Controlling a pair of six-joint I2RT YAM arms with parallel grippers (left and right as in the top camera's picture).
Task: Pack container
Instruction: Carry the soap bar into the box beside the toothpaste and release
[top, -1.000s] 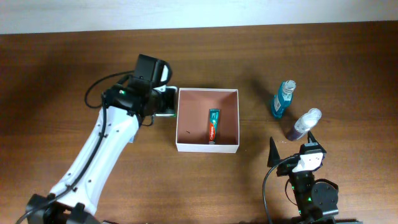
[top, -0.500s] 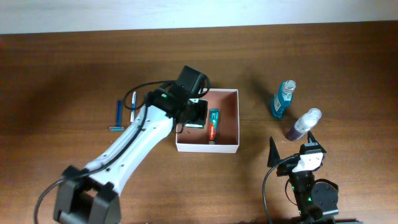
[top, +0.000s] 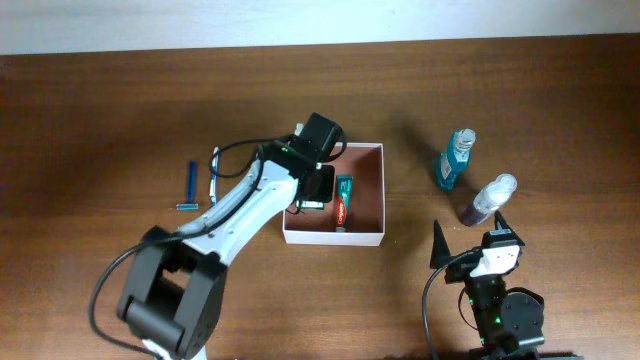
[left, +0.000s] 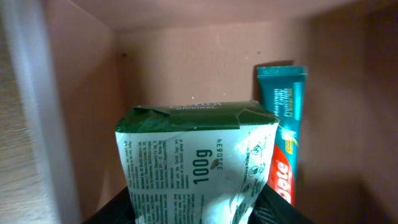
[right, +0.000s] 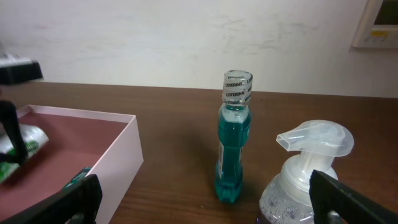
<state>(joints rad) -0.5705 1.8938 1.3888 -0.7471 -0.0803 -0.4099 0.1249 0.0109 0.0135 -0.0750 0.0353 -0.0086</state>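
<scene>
Green packet (left: 196, 155), one, sits in left pincer (left: 193, 214) beside one toothpaste tube (left: 283, 143).

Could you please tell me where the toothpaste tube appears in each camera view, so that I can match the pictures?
Overhead: the toothpaste tube lies inside the container, right of its middle.
Left wrist: the tube is at the right of the frame, beside the green packet.
Right wrist: only a teal end shows at bottom left, seemingly the tube.
Shared landmark: the container's pinkish-brown inside.
</scene>
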